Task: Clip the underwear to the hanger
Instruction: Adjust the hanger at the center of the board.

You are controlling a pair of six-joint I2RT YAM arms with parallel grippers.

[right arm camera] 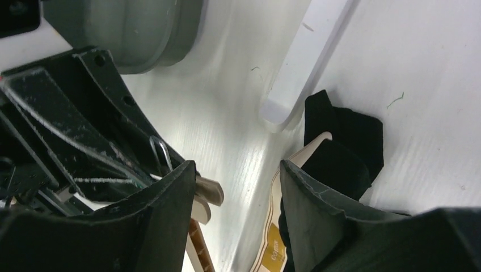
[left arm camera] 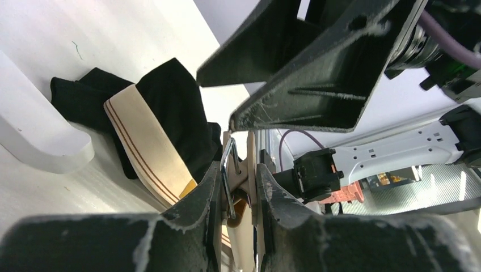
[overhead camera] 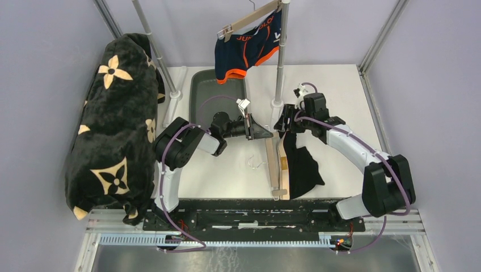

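The black underwear (overhead camera: 303, 170) is soft, light and limp, so I think it is better to take it at the cream waistband (left arm camera: 148, 144), its firmer edge. It lies on the counter (overhead camera: 227, 170) just under the right hand (right arm camera: 238, 187), beside the wooden hanger (overhead camera: 274, 170). The right hand is spread and holds nothing. The left hand (left arm camera: 239, 187) pinches the hanger clip (left arm camera: 248, 161) between its fingers.

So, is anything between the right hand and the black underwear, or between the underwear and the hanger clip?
Nothing visible. The open right hand sits right over the black underwear. Only bare table lies between its waistband and the hanger clip, which the left hand pinches.
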